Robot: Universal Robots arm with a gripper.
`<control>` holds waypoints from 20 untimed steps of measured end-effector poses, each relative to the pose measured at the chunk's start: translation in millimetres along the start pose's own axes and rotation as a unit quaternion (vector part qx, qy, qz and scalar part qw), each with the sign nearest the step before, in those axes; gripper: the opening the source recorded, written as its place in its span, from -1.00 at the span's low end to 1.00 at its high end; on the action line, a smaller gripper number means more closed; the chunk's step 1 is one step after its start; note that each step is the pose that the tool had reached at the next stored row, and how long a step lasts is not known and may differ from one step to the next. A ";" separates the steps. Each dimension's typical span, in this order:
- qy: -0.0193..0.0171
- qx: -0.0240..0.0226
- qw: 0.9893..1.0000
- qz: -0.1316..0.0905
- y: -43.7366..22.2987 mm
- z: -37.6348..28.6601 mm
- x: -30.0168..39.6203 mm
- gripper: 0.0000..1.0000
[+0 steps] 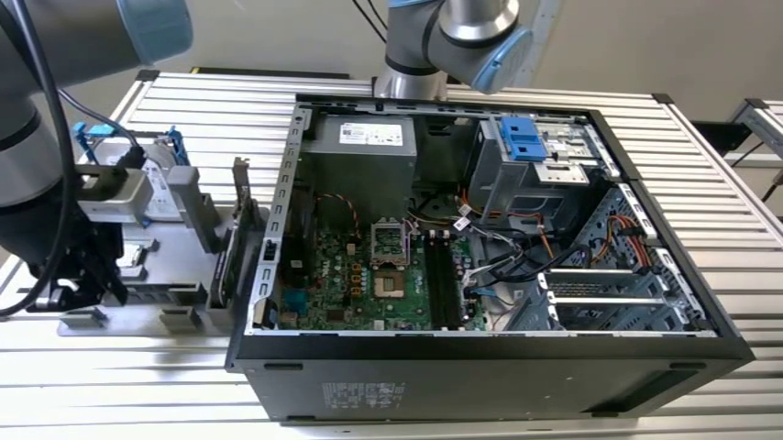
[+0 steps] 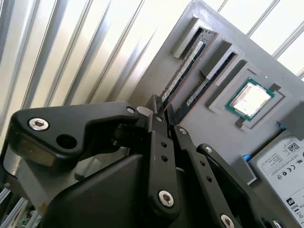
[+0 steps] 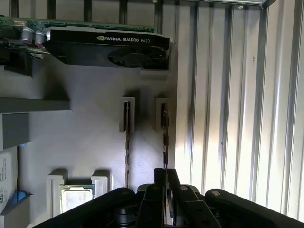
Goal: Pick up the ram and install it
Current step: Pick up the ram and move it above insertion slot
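A big table (image 1: 703, 165) of shiny metal ribs holds everything. On it lies an open black computer box (image 1: 490, 367), and you can see the green board and wires inside. At the exterior view's left, the thick grey robot arm (image 1: 31, 137) reaches down over a flat grey plastic tray (image 3: 85, 118). On the tray a long black card (image 3: 107, 45) stands in its holder. A silver hard drive (image 2: 285, 166) lies there too.

The ram (image 3: 165, 137) is a thin dark stick, held on its edge above a slot near the tray's rim. A second stick (image 3: 127, 142) stands just beside it.

The black pincer (image 3: 166, 172) is pinched nearly closed, with the thin ram between its fingers. A small, square, shiny chip (image 2: 250, 99) lies near the sticks.
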State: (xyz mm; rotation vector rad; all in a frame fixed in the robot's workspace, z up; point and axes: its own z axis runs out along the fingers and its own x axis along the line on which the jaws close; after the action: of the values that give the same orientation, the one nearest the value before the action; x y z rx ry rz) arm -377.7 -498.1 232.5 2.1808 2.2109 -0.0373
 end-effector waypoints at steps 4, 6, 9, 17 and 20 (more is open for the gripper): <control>0.000 0.000 1.000 0.000 0.0 -6.0 -0.3 -1.00; 0.000 0.000 1.000 0.000 0.1 -8.2 -0.3 -1.00; 0.000 0.000 1.000 0.000 0.1 -10.8 -0.5 -1.00; -0.001 0.000 1.000 0.000 0.1 -19.8 -0.8 -1.00; -0.001 0.000 1.000 0.000 0.1 -23.0 -1.0 -1.00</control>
State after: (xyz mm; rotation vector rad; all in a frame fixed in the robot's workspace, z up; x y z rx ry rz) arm -377.8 -498.1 255.5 2.1799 2.2099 -0.0395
